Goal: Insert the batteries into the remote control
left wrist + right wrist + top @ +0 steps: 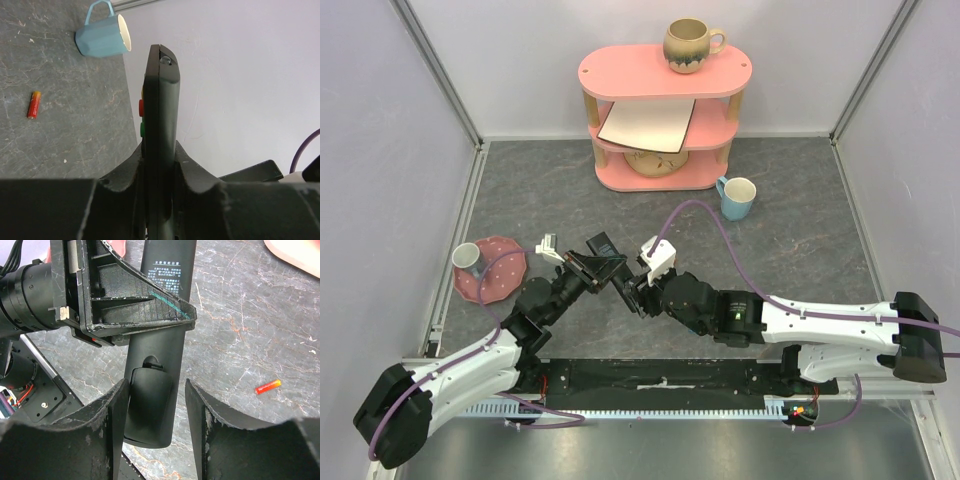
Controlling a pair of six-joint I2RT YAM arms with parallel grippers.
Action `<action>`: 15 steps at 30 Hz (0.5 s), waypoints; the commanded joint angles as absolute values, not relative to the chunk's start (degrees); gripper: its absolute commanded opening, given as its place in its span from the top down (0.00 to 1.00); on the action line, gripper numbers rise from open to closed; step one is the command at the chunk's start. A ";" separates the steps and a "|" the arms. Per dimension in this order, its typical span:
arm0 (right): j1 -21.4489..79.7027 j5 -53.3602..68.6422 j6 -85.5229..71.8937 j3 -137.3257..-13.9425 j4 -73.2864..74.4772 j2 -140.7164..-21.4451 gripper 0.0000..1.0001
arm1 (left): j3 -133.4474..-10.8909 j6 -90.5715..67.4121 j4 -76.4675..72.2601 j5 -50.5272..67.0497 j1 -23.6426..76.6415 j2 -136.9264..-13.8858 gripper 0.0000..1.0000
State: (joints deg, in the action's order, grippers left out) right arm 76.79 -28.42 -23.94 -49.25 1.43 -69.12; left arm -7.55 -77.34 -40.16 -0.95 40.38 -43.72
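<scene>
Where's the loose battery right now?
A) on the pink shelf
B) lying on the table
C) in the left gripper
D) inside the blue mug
B: the battery lies flat on the grey table, apart from the blue mug; the left gripper clamps only the remote.

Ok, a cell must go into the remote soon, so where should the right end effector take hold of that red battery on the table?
Pinch the red battery across its middle, on its two long sides, coming straight down from above. It lies flat on the table, a thin cylinder: its ends are too small to hold, and a sideways approach would likely roll it.
</scene>
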 commanded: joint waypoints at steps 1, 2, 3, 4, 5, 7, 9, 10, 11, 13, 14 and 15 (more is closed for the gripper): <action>77.34 -30.23 -23.20 -51.94 2.90 -69.43 0.42 | -8.88 -79.01 -46.41 -0.79 40.78 -42.89 0.98; 77.34 -30.23 -23.12 -52.29 2.90 -69.43 0.41 | -8.79 -79.01 -46.49 -0.79 40.69 -42.89 0.98; 77.26 -30.23 -23.12 -52.47 2.90 -69.43 0.40 | -8.70 -79.10 -46.49 -0.79 40.78 -42.80 0.98; 77.26 -30.23 -23.03 -52.64 2.90 -69.43 0.38 | -8.70 -79.10 -46.49 -0.79 40.69 -42.89 0.98; 77.34 -30.41 -22.94 -52.91 2.90 -69.43 0.37 | -8.61 -79.10 -46.58 -0.79 40.78 -42.89 0.98; 77.26 -30.50 -22.68 -53.26 2.90 -69.61 0.34 | -8.53 -79.10 -46.58 -0.79 40.69 -42.80 0.98; 77.17 -30.50 -22.50 -53.79 2.90 -69.87 0.32 | -8.35 -79.10 -46.67 -0.79 40.78 -42.80 0.98; 77.25 -30.50 -22.50 -53.96 2.90 -69.96 0.30 | -8.35 -79.10 -46.67 -0.79 40.78 -42.80 0.98; 77.26 -30.59 -22.50 -54.23 2.99 -70.13 0.29 | -8.18 -79.10 -46.76 -0.79 40.69 -42.72 0.98; 77.26 -31.02 -22.41 -54.58 2.90 -70.14 0.27 | -8.17 -79.10 -46.67 -0.79 40.69 -42.80 0.98; 77.26 -31.11 -22.33 -54.84 2.90 -70.31 0.27 | -8.09 -79.10 -46.76 -0.79 40.69 -42.72 0.98; 77.26 -31.11 -22.32 -55.10 2.90 -70.23 0.26 | -8.09 -79.10 -46.67 -0.70 40.69 -42.71 0.98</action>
State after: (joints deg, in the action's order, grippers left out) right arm 76.79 -29.08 -23.05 -51.88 3.60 -70.13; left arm -7.55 -77.41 -42.59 -0.93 40.38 -43.57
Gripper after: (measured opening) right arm 0.731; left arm 0.265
